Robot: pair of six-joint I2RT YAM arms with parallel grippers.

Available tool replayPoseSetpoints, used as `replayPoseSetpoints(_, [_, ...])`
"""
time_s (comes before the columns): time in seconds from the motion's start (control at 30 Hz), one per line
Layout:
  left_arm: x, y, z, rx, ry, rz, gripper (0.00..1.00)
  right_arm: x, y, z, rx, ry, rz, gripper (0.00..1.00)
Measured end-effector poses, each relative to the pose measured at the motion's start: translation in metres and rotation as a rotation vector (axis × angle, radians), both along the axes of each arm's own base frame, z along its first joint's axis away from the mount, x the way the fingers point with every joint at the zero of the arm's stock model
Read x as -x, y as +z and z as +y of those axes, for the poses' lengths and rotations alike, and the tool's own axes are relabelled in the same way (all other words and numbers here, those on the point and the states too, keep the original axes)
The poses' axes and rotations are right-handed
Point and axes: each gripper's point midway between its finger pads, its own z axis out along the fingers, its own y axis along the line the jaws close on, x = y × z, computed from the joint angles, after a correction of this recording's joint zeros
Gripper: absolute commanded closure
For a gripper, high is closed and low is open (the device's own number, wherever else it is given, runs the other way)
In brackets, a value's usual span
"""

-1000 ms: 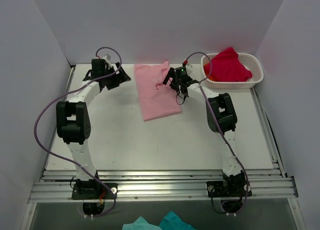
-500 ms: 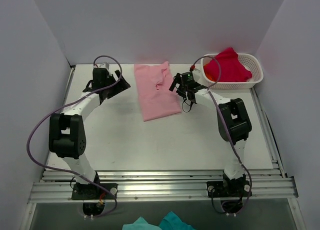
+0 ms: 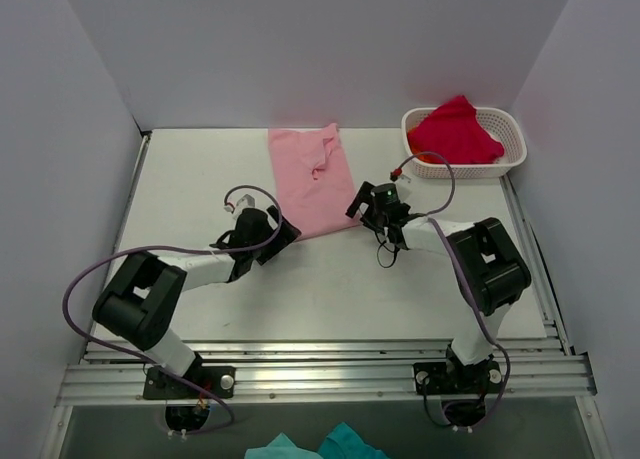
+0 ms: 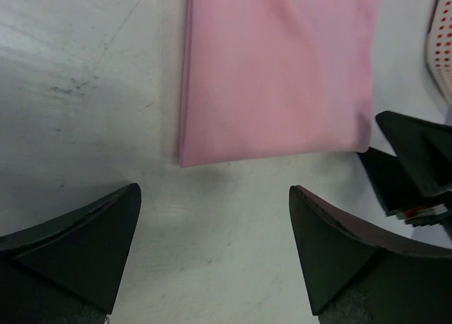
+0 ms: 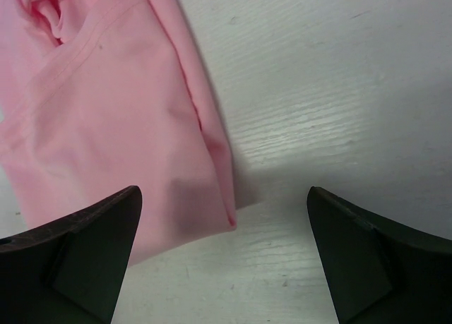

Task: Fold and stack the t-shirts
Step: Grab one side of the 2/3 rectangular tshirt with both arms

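- A white lattice basket (image 3: 510,147) stands at the far right corner of the table (image 3: 190,179). Teal cloth (image 3: 345,443) shows below the near rail.
- The crimson t-shirt (image 3: 455,129) lies bunched in the basket, heaped above its rim.
- The pink t-shirt (image 3: 310,179) lies flat at far centre, folded into a long strip. It is puckered near its far end.
- The left gripper (image 3: 283,231) sits low by the strip's near left corner, jaws wide apart and empty.
- The right gripper (image 3: 360,205) sits low by the near right corner, jaws fully spread, gripping nothing.
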Motion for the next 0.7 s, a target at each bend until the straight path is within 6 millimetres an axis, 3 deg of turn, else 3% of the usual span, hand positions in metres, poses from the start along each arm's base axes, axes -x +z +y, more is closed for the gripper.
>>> replayPoseSetpoints(0.2, [-0.02,0.004,-0.016,0.148,0.113,-0.065,0.04,-0.001,0.001,0.021,-0.03,0.038,-0.026,0.01])
replayPoseSetpoints(0.37, [-0.03,0.006,-0.023,0.217,0.162,-0.094,0.02,-0.009,0.002,0.028,-0.044,0.047,-0.045,0.1])
replayPoseSetpoints(0.5, [-0.032,0.005,-0.022,0.228,0.182,-0.097,0.19,-0.013,0.0,0.031,-0.05,0.055,-0.047,0.31])
replayPoseSetpoints(0.6, [-0.031,0.002,-0.021,0.217,0.185,-0.09,0.42,-0.014,-0.003,0.034,-0.054,0.065,-0.044,0.63])
replayPoseSetpoints(0.63, [-0.031,0.0,-0.02,0.211,0.185,-0.087,0.49,-0.014,-0.007,0.034,-0.052,0.068,-0.038,0.84])
replayPoseSetpoints(0.7, [-0.03,-0.004,-0.019,0.2,0.185,-0.079,0.63,-0.012,-0.015,0.035,-0.052,0.071,-0.02,1.0])
